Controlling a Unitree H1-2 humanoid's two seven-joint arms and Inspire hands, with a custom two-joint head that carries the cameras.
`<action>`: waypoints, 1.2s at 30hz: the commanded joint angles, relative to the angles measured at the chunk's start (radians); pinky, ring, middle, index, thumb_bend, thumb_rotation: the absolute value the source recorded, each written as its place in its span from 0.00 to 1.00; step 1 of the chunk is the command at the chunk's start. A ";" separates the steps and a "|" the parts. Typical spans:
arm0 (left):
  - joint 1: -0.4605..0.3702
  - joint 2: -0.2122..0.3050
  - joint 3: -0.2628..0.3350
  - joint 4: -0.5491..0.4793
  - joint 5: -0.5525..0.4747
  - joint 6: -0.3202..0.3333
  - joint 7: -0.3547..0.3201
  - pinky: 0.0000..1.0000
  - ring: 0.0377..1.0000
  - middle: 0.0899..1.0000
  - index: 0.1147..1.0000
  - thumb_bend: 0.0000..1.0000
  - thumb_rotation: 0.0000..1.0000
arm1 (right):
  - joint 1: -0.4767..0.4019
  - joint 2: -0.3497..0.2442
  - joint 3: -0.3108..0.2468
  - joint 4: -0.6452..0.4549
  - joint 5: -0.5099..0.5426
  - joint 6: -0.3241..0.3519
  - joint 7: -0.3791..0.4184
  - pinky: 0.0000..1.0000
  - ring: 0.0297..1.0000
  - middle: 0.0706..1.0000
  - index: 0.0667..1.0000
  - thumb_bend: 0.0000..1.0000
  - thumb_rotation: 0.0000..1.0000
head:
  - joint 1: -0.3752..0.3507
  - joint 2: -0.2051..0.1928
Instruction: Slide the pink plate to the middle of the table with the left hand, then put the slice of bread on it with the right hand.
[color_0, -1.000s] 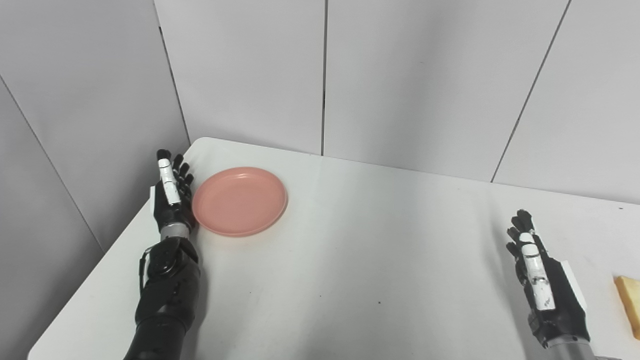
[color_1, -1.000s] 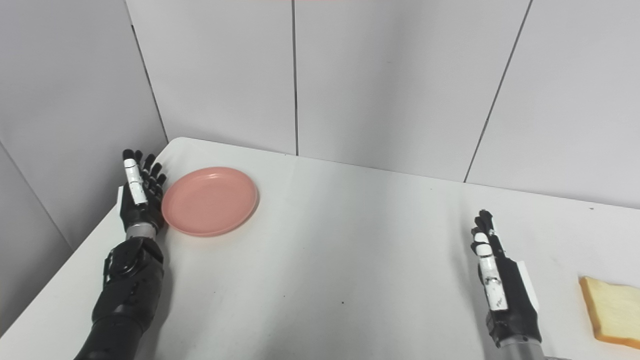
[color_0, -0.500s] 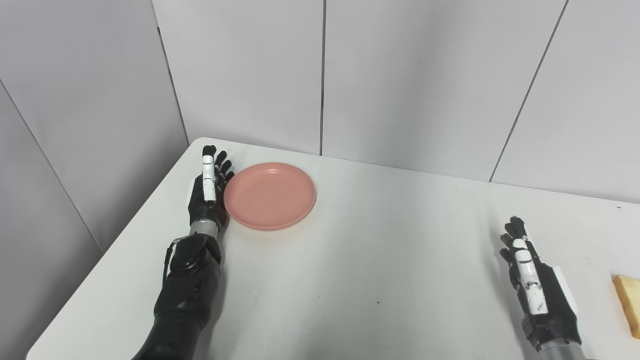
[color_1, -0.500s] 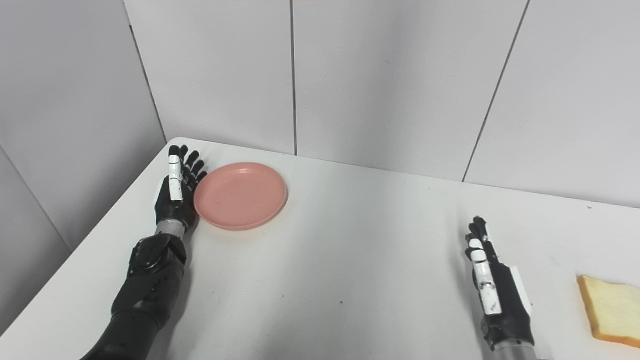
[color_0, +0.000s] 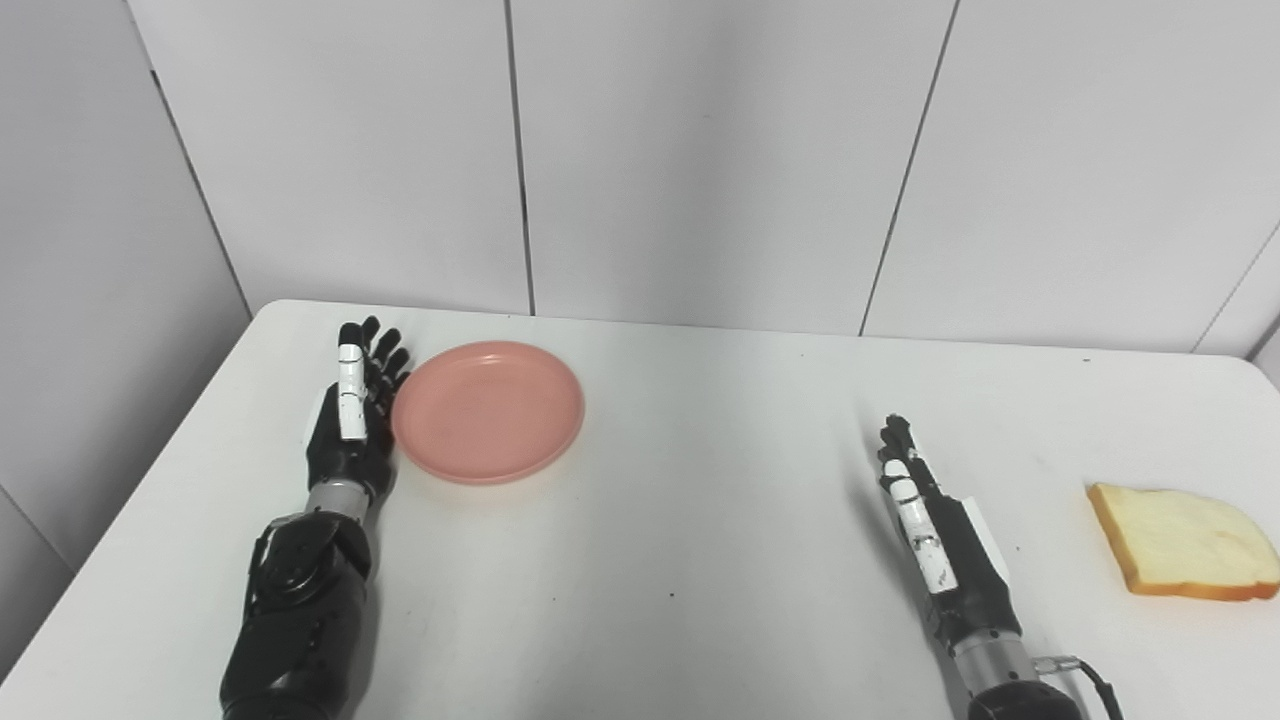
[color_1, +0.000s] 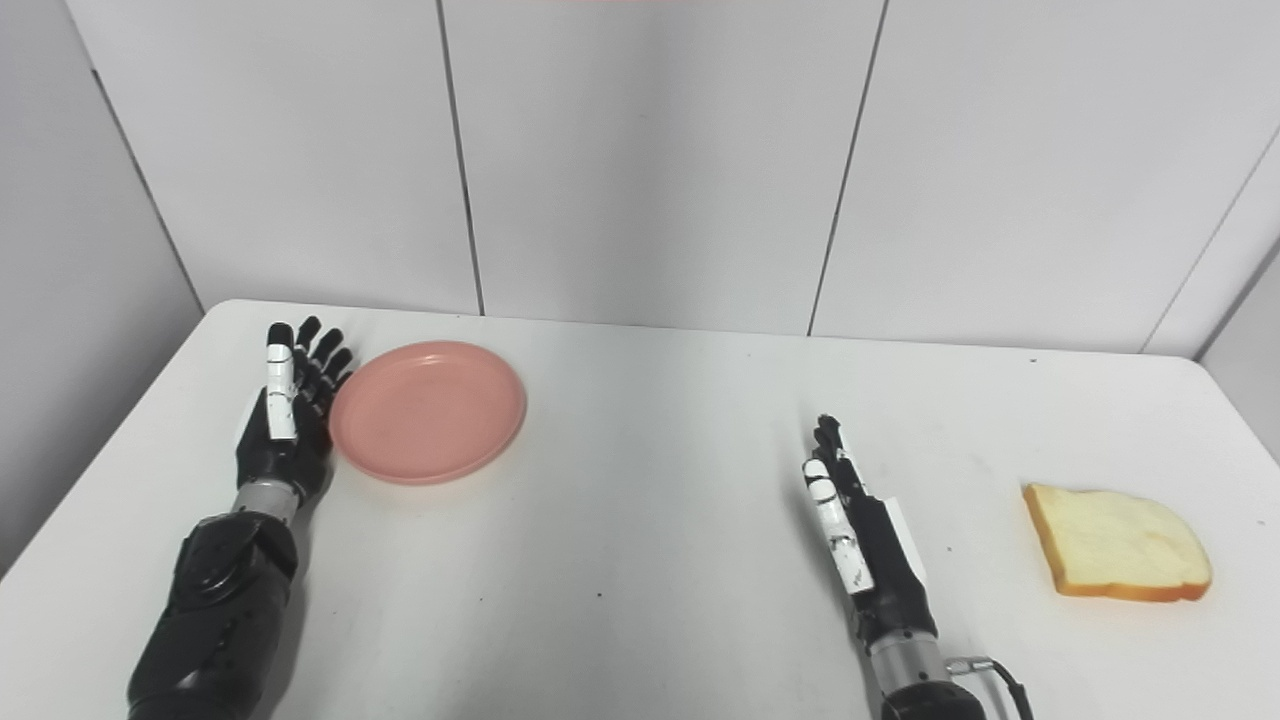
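The pink plate (color_0: 489, 410) lies flat on the white table (color_0: 700, 520), left of the middle. My left hand (color_0: 350, 425) stands on edge against the plate's left rim, open, fingers straight and pointing away from me. A slice of bread (color_0: 1180, 541) lies flat near the table's right edge. My right hand (color_0: 935, 530) rests on edge well left of the bread, open and apart from it, holding nothing. The same plate (color_1: 428, 410), bread (color_1: 1115, 542), left hand (color_1: 287, 425) and right hand (color_1: 862, 540) show in the right eye view.
Grey wall panels (color_0: 700, 150) rise right behind the table's far edge and along its left side. The table's left edge runs close beside my left forearm. Bare tabletop lies between the plate and my right hand.
The camera has swung right, bringing the whole bread slice into view. My left hand has pushed the plate rightward, away from the table's left corner. My right hand has stayed open.
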 joint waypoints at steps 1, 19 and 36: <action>0.019 -0.004 -0.010 -0.038 -0.015 0.064 -0.037 1.00 0.99 0.99 1.00 0.79 1.00 | -0.029 0.003 0.001 -0.014 -0.014 -0.059 -0.020 0.97 0.99 1.00 1.00 0.22 1.00 | 0.000 0.002; 0.146 -0.113 -0.174 -0.463 0.052 0.350 -0.044 0.99 0.98 0.98 0.98 0.77 1.00 | -0.039 0.023 0.018 -0.036 -0.044 -0.030 -0.041 0.96 0.98 1.00 1.00 0.24 1.00 | -0.067 0.072; 0.190 -0.151 -0.270 -0.515 0.084 0.395 -0.080 1.00 1.00 1.00 1.00 0.72 1.00 | -0.041 0.021 0.013 -0.056 -0.047 -0.030 -0.039 0.94 0.97 0.99 0.99 0.25 1.00 | -0.068 0.096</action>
